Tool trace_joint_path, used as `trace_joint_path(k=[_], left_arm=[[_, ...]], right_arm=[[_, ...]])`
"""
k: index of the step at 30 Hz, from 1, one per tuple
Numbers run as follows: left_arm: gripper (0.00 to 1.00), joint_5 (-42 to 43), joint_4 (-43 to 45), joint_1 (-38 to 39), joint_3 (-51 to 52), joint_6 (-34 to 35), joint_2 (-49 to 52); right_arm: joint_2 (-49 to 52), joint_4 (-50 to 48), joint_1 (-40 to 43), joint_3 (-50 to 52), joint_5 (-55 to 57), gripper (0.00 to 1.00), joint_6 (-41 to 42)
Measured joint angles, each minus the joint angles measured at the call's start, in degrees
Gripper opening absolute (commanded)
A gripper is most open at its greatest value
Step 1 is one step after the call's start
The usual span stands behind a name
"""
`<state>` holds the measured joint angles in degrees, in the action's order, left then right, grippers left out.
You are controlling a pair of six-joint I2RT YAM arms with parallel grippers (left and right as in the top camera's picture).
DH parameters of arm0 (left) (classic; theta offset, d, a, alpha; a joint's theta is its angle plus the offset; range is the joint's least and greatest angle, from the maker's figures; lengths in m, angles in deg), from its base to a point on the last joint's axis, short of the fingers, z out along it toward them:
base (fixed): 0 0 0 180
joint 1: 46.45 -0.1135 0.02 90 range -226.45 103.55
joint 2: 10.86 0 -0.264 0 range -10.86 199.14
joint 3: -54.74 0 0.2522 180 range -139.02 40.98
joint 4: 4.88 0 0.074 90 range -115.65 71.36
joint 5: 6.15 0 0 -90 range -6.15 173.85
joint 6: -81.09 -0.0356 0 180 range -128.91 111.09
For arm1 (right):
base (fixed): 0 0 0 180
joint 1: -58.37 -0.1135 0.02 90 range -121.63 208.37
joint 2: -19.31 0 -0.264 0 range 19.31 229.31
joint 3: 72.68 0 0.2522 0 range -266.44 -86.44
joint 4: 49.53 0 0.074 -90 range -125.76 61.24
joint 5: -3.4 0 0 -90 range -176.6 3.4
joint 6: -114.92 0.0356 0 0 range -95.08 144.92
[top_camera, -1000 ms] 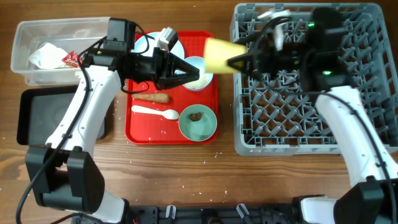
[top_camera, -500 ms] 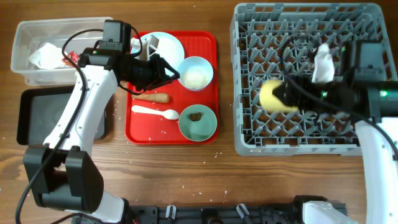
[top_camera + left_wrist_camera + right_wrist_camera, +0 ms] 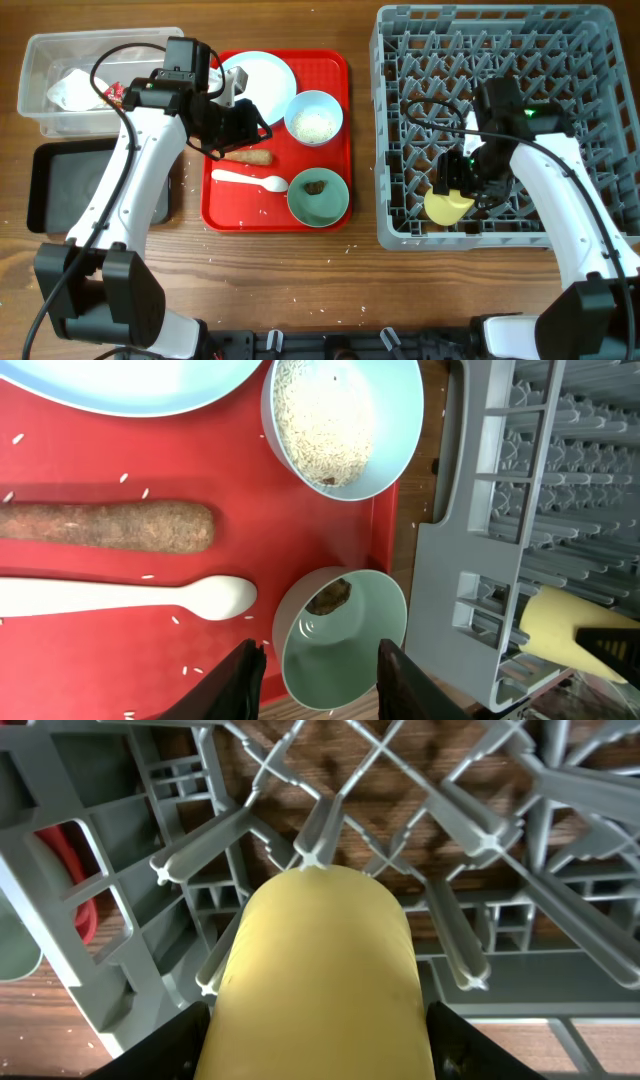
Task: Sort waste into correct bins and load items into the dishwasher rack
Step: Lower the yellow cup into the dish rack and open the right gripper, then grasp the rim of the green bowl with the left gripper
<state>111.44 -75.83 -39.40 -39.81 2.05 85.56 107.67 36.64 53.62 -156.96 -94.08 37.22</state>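
My right gripper point(image 3: 315, 1060) is shut on the small yellow cup point(image 3: 315, 970), holding it low among the pegs at the front left of the grey dishwasher rack point(image 3: 560, 60); the cup point(image 3: 447, 205) also shows from overhead. My left gripper point(image 3: 320, 680) is open and empty above the red tray point(image 3: 335, 70). It hangs near the brown carrot-like scrap point(image 3: 110, 525) and the white spoon point(image 3: 120, 598). The pale-green bowl point(image 3: 345, 635) holds a small brown lump point(image 3: 328, 596). The pale-blue bowl point(image 3: 340, 420) holds rice. The pale-blue plate point(image 3: 258, 78) lies at the tray's back.
The clear tub point(image 3: 40, 55) at the back left holds crumpled white paper point(image 3: 72, 90) and a red-and-white wrapper point(image 3: 113, 96). The black tray point(image 3: 60, 190) sits in front of it. Rice grains are scattered on the red tray and the wooden table point(image 3: 300, 290).
My right arm carried the yellow cup from over the rack's left edge down into the rack's front left. My left gripper drew back from the blue bowl and opened wider.
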Motion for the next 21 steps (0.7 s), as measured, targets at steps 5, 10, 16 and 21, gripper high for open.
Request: trace_joint_path(k=[5,10,16,21], left_arm=[[0.37,-1.1,0.0,0.0,0.0,-0.4,0.0],[0.37,-4.6,0.0,5.7,0.0,-0.4,0.0],[0.37,-13.8,0.5,23.6,-0.1,1.9,0.6],[0.35,-21.0,3.5,32.5,-0.2,6.6,7.9]], right_arm=[[0.4,-0.7,0.0,0.0,-0.4,0.98,-0.6],[-0.7,1.4,0.0,-7.9,-0.5,1.00,-1.3],[-5.2,1.1,2.3,-16.2,1.3,1.00,-1.3],[-5.2,1.2,4.2,-16.2,2.5,1.00,-1.3]])
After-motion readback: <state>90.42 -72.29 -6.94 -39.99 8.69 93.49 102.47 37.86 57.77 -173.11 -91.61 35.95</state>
